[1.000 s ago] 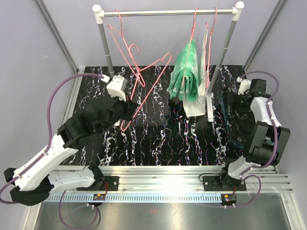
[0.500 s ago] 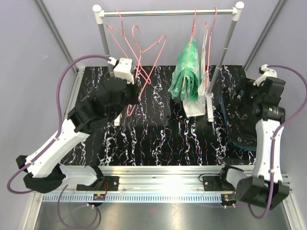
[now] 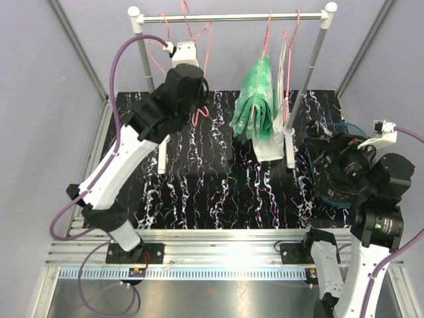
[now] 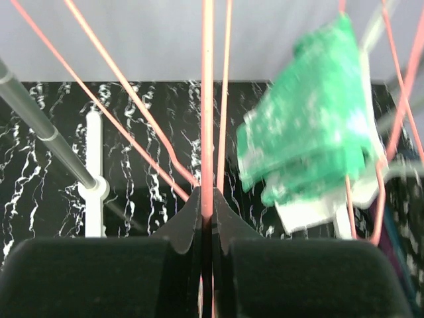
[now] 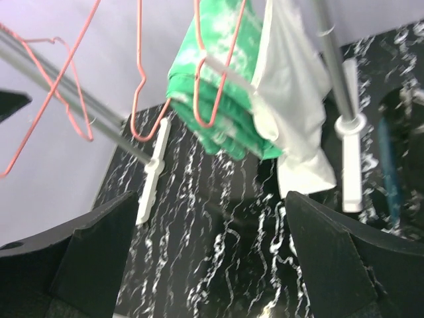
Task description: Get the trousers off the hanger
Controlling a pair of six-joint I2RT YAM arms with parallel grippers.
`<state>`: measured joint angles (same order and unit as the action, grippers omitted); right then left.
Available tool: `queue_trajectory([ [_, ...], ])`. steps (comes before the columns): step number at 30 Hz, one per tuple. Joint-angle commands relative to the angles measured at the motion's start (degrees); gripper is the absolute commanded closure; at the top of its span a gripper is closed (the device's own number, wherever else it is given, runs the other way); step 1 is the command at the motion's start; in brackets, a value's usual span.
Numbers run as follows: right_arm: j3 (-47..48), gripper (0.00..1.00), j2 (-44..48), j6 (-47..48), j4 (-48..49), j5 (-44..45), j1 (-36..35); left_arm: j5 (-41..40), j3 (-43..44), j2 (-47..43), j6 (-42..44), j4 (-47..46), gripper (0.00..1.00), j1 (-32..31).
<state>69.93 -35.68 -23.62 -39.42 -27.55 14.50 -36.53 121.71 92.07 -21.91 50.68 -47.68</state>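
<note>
The green-and-white tie-dye trousers (image 3: 255, 99) hang folded over a pink wire hanger (image 3: 268, 30) on the rail (image 3: 232, 18); they also show in the wrist views (image 4: 311, 126) (image 5: 218, 99). My left gripper (image 3: 197, 93) (image 4: 207, 205) is raised near the rail's left part, shut on the wire of an empty pink hanger (image 4: 207, 99) (image 3: 199, 30). My right gripper (image 3: 331, 162) (image 5: 211, 199) is open and empty at the table's right side, apart from the trousers and facing them. The magenta pair is out of view.
A white cloth (image 3: 268, 149) hangs beside the green pair. The rack's grey posts (image 3: 147, 66) (image 3: 308, 73) stand on white feet (image 5: 151, 169). Another empty pink hanger (image 3: 156, 53) hangs at the rail's left. A dark heap with a teal edge (image 3: 331, 195) lies under my right arm.
My left arm has lifted the empty pink hanger a little higher and toward the rail. My right arm has swung up and back, and its jaws have stayed open.
</note>
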Motion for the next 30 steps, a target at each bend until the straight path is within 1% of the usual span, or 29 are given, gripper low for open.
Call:
queue_trajectory([
  [1,0.55,0.01,-1.41,-3.63,-1.27,-2.87,-1.84,-6.01,12.62,4.85,-7.42,7.4,1.0,2.41],
  [2,0.64,0.0,-1.32,-3.46,-1.19,-2.77,-2.63,-6.53,14.24,7.74,-8.31,8.81,1.0,2.85],
  [4,1.08,0.01,-1.41,-2.66,-1.27,-2.42,-3.34,-6.1,16.01,9.43,-9.46,10.41,1.0,4.52],
  [8,-0.32,0.0,-0.88,-2.31,-0.05,-3.47,-5.01,-5.48,12.43,10.14,-8.68,6.73,1.0,6.37],
  [10,-1.63,0.01,-0.18,-1.96,0.31,-3.39,-5.8,-4.69,10.14,9.97,-5.36,3.57,1.0,6.9],
  [12,-2.43,0.01,0.0,-1.7,0.66,-3.3,-6.33,-5.04,8.72,10.93,-3.76,1.28,1.0,7.07],
  [15,-3.66,0.01,0.7,-1.52,1.1,-3.74,-7.03,-5.83,9.33,12.51,-3.14,2.49,1.0,7.43],
  [17,-3.92,0.01,0.79,-1.43,1.19,-3.91,-7.38,-6.18,8.72,12.69,-4.8,3.63,1.0,7.51],
  [21,-3.75,0.01,0.7,-1.34,1.36,-4.0,-7.73,-6.97,2.41,9.71,-9.19,3.73,1.0,7.51],
  [22,-3.75,0.01,0.61,-1.34,1.28,-4.18,-7.73,-7.06,-0.74,8.83,-10.33,3.47,1.0,7.51],
  [25,-3.49,0.01,0.44,-0.73,0.84,-3.65,-8.17,-5.57,-4.19,6.11,-10.78,1.62,0.99,7.51],
  [26,-3.22,0.01,0.52,-0.21,-0.12,-2.35,-8.17,-3.91,-5.33,5.06,-10.61,0.84,0.88,7.51],
  [28,-2.0,0.01,0.18,1.29,-1.35,-0.24,-8.52,-2.32,-5.87,4.17,-10.0,0.48,0.75,7.51],
  [29,-1.47,0.01,0.0,1.9,-2.75,2.47,-8.7,-0.49,-6.31,3.65,-9.73,-0.39,0.66,7.51],
  [30,-0.86,0.01,-0.18,3.3,-3.55,3.63,-9.31,0.49,-6.57,2.42,-9.56,-0.84,0.6,7.51],
])
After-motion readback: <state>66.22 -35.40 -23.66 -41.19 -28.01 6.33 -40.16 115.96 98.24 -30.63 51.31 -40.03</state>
